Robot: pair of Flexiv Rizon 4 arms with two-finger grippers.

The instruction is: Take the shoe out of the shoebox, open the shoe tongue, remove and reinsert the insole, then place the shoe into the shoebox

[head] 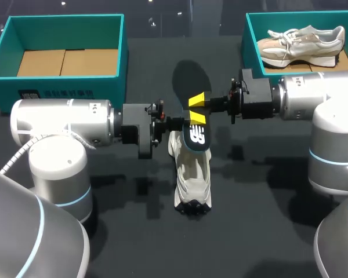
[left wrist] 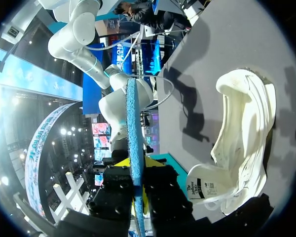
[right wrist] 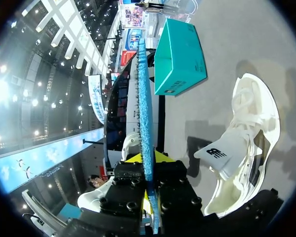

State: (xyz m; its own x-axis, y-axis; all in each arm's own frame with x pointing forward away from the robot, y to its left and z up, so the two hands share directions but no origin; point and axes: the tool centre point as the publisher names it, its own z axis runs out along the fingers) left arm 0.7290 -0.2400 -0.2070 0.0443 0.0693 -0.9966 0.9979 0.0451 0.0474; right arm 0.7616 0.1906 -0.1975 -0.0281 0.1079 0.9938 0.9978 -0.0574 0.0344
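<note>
Both arms meet over the middle of the worktop and hold one thin dark insole with a blue edge (head: 197,136) between them. The left gripper (head: 195,118) is closed narrowly on the flat faces of the insole from one side edge. The right gripper (head: 199,100) does the same from the opposite edge, a little closer to the far edge of the worktop.

The white fabric sneaker (head: 192,179) lies on the middle of the worktop, directly under the insole. Its long axis runs from the far edge to the near edge, almost parallel to the insole. So the sneaker is below both grippers, and the left gripper is the nearer one to its mouth. To reinsert it, I judge that the near end of the insole must tilt down into that mouth.

From above, the mouth shows on the near side of the insole, and the wrist views show it open with the tongue pulled out. The lower fingers are hidden. An empty teal cardboard shoebox (head: 64,35) stands at the far left corner.
</note>
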